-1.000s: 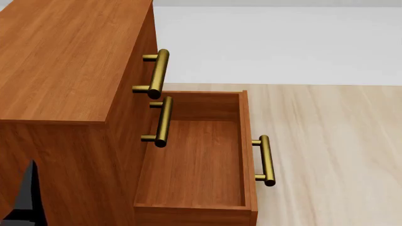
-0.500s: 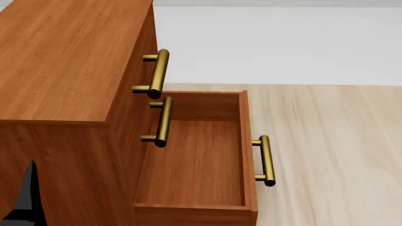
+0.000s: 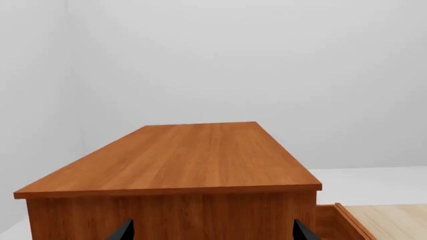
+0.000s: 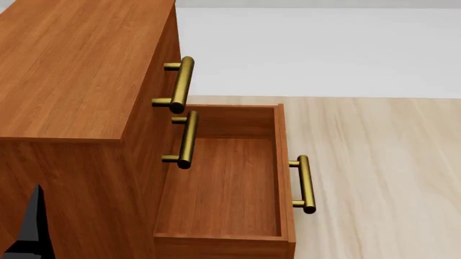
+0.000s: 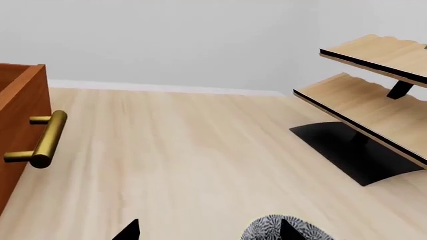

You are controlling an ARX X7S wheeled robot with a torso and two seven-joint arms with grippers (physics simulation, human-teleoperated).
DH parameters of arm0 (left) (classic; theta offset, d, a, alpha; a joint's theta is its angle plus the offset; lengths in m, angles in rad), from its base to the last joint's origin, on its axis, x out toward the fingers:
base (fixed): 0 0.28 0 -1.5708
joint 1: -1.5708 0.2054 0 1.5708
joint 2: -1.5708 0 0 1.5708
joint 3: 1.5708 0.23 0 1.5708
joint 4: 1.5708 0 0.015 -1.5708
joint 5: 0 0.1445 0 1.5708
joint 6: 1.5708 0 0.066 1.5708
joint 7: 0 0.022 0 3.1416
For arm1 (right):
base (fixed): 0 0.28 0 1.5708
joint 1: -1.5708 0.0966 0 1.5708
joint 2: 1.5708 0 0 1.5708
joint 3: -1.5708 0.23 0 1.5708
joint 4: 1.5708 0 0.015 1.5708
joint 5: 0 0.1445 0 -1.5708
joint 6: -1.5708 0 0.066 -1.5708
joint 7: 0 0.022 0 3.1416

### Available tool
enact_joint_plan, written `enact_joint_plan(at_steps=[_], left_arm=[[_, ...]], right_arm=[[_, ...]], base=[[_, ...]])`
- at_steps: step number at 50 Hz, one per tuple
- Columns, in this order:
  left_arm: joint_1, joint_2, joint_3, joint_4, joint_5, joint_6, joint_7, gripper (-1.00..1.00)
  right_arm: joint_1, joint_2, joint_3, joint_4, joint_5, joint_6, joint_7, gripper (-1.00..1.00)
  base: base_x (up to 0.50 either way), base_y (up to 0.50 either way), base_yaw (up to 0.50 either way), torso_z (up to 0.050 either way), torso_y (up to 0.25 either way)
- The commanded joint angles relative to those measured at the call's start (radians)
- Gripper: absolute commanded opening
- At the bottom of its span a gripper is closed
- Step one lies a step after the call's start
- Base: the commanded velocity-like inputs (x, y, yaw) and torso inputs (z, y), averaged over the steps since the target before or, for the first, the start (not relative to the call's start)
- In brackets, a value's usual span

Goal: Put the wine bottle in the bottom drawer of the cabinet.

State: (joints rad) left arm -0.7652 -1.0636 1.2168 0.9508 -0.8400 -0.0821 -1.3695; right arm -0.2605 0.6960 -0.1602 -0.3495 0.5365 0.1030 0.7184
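While the reddish-brown wooden bottom drawer (image 4: pixel 219 186) stays pulled out and empty as before, both claws hang spread apart, grasping nothing, with no bottle in view.

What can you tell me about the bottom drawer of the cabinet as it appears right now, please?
The bottom drawer is a reddish-brown, wood-grain open box, pulled well out from the cabinet over the pale plank tabletop. Nothing shows inside it; the wine bottle is not in any view. A horizontal brass bar handle on two short posts sits on its front panel, also seen in the right wrist view. Nothing touches the drawer or its handle.
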Motion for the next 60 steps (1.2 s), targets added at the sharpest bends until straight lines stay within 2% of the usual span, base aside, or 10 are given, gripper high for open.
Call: enact_joint_plan(at_steps=[1,25,60], left_arm=[[0.006,0.002,-0.001,-0.004,0.003,0.003,0.003,1.00],[0.013,-0.001,-0.007,-0.007,0.007,0.008,0.006,1.00],[0.041,-0.015,-0.014,-0.034,0.023,0.044,0.027,1.00]], right_arm=[[-0.009,-0.016,-0.018,0.066,0.044,-0.001,-0.012,-1.00],[0.010,-0.007,-0.028,0.043,0.044,0.016,-0.015,-1.00],[0.167,0.135,-0.001,-0.211,0.175,0.256,0.039,-1.00]], base=[[0.00,0.00,0.00,0.000,0.000],[0.00,0.00,0.00,0.000,0.000],[0.00,0.00,0.00,0.000,0.000]])
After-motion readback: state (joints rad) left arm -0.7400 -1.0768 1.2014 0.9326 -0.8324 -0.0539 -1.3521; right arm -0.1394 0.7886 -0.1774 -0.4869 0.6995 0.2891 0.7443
